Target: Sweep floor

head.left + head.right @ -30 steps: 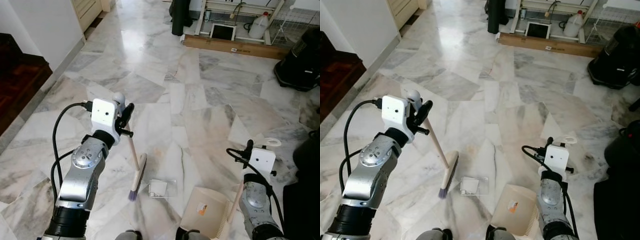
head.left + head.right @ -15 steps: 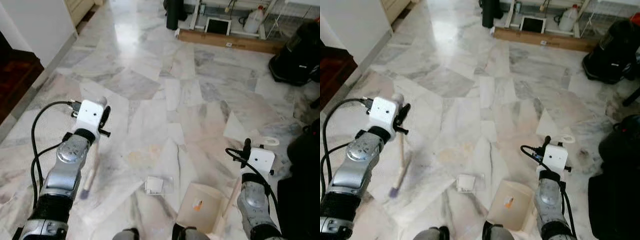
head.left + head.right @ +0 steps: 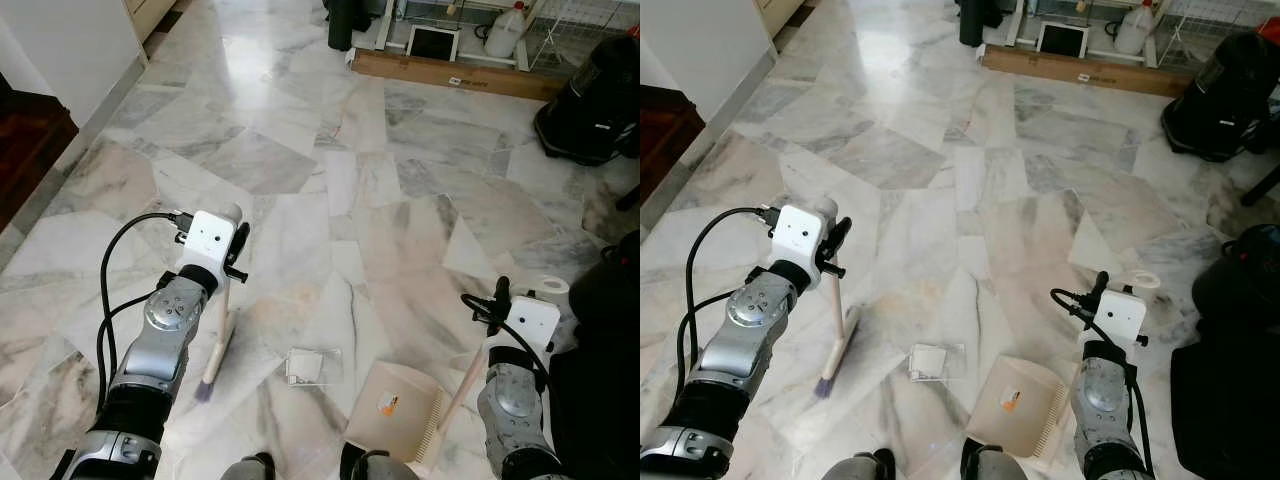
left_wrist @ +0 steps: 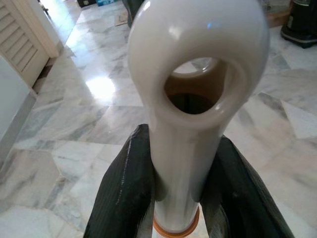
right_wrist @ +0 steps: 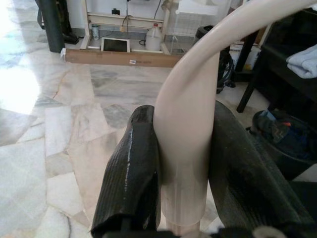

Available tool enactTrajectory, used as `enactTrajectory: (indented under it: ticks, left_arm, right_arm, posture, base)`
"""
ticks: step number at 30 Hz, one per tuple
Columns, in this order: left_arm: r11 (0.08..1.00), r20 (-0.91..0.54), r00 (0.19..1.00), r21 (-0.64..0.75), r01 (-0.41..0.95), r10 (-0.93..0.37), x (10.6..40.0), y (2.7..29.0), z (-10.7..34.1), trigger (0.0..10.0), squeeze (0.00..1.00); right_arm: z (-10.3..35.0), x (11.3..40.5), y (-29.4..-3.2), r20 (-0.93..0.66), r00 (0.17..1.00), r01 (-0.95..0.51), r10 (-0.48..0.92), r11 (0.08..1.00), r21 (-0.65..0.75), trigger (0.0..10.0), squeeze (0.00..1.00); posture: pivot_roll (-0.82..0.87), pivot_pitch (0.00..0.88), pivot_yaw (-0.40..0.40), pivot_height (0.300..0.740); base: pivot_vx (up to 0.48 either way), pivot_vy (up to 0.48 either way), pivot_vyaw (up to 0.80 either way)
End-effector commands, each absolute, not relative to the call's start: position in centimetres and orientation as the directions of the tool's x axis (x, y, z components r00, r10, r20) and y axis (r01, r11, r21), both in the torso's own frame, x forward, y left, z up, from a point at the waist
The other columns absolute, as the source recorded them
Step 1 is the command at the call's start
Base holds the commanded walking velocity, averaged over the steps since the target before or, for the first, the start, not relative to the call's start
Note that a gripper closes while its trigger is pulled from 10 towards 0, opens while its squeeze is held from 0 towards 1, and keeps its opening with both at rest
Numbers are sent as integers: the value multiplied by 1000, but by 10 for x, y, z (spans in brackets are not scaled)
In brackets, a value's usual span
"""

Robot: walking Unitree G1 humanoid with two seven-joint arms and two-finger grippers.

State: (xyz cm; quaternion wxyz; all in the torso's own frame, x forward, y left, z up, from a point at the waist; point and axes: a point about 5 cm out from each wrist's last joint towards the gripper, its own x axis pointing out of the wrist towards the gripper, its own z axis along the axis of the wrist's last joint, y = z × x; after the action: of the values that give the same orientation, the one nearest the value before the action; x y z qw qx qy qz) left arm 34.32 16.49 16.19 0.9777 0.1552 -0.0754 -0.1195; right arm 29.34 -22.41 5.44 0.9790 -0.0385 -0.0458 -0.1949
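Left gripper: the left gripper [image 4: 181,188] pinches the top of the broom handle; in the left wrist view its two black fingers [image 4: 124,193] press on either side of the cream shaft, just under the hanging loop.
Broom: the broom [image 3: 218,340] stands nearly upright at lower left of the left eye view, its handle rising to the silver left arm; the head with purplish bristles rests on the floor, tilted toward the lower left.
Right gripper: the right gripper [image 5: 183,158] is clamped on the beige handle of the dustpan, a black finger touching each side, as the right wrist view shows.
Dustpan: the dustpan [image 3: 392,401] sits on the floor at lower centre-right of the left eye view, its open mouth toward the upper left, its handle slanting up to the right arm.
Litter: a small clear plastic packet [image 3: 308,366] with white paper inside lies flat on the floor between the broom head and the dustpan, nearer the dustpan, touching neither.
Floor: the marble floor [image 3: 330,190] is pale with grey veins and a bright glare at upper centre.
Surroundings: a long cardboard box [image 3: 450,75] lies at the top of the frame; a black vacuum cleaner [image 3: 590,100] stands at upper right.
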Motion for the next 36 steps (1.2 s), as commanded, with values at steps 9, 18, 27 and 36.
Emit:
enactTrajectory:
  ticks: [9, 18, 27, 36]
  left_arm:
    - [930, 92, 950, 255, 266, -297, 343, 163, 155, 10000, 0]
    - [957, 75, 955, 68, 282, -286, 342, 150, 146, 10000, 0]
    - [942, 134, 951, -156, 298, -279, 346, 148, 160, 10000, 0]
    - [869, 131, 899, -231, 438, -419, 344, 131, 164, 10000, 0]
  right_arm:
    - [35, 283, -218, 6, 932, 362, -362, 931, -54, 10000, 0]
    - [37, 282, -225, 17, 930, 367, -366, 928, -63, 10000, 0]
    - [39, 284, -223, 22, 934, 358, -357, 932, -55, 10000, 0]
    - [40, 287, -221, 23, 940, 342, -341, 938, -50, 10000, 0]
  posture:
    - [183, 295, 0, 740]
    - [169, 295, -2, 740]
    - [171, 296, -2, 740]
    - [174, 292, -4, 740]
  base:
    - [0, 0, 0]
    - [0, 0, 0]
    - [0, 0, 0]
    - [0, 0, 0]
